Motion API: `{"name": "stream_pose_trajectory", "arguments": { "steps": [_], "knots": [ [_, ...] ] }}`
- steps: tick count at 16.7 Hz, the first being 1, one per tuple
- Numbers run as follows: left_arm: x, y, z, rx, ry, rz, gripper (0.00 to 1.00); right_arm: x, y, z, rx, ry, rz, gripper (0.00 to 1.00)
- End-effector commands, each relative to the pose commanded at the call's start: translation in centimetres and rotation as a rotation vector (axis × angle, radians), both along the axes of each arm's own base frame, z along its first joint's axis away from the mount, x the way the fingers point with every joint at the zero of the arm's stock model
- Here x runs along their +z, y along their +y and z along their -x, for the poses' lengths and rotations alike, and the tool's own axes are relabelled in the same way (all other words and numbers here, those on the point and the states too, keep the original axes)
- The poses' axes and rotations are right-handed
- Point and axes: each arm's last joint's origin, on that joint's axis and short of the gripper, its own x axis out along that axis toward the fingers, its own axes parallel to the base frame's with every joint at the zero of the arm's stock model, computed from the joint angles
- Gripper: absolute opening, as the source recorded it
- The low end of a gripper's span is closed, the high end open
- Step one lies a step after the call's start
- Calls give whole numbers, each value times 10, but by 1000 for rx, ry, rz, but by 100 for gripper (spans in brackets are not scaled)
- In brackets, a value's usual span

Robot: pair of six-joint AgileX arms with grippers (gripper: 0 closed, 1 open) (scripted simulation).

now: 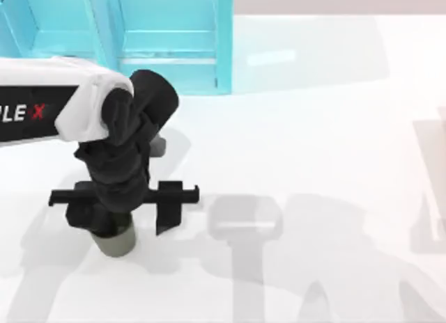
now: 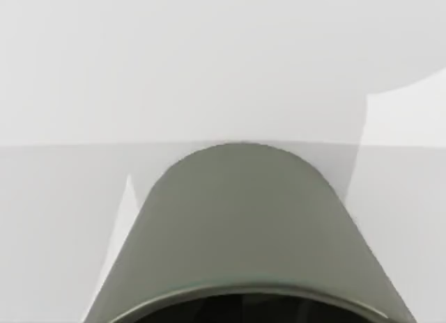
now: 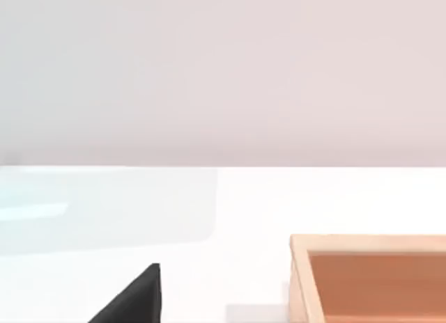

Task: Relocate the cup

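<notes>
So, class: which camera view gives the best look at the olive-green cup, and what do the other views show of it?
The left wrist view: the cup sits close, with its rounded wall and dark rim plain. In the top view, part of the cup peeks out beneath the left end effector. The right wrist view looks toward a wooden tray instead.

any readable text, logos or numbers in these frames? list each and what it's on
"LE X": white letters with a red X on a black band of the white casing of the left arm, cut off by the top view's left edge, so only part of the word reads.
No text on the cup, the table, the teal cabinet or the wooden box.
</notes>
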Motion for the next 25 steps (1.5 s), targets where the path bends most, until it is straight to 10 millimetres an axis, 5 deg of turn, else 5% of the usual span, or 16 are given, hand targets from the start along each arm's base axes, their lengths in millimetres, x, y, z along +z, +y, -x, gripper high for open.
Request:
{"name": "stream_pose_trajectory", "arguments": {
  "steps": [6,18,21,25],
  "knots": [
    [0,0,0,0,0,0,2,0,0,0,0,0,0,100],
    [4,9,-7,0,-2,7,0,0,0,0,0,0,0,100],
    [13,46,-28,3,0,22,0,0,0,0,0,0,0,100],
    [27,145,-50,21,25,35,0,0,0,0,0,0,0,100]
  ]
}}
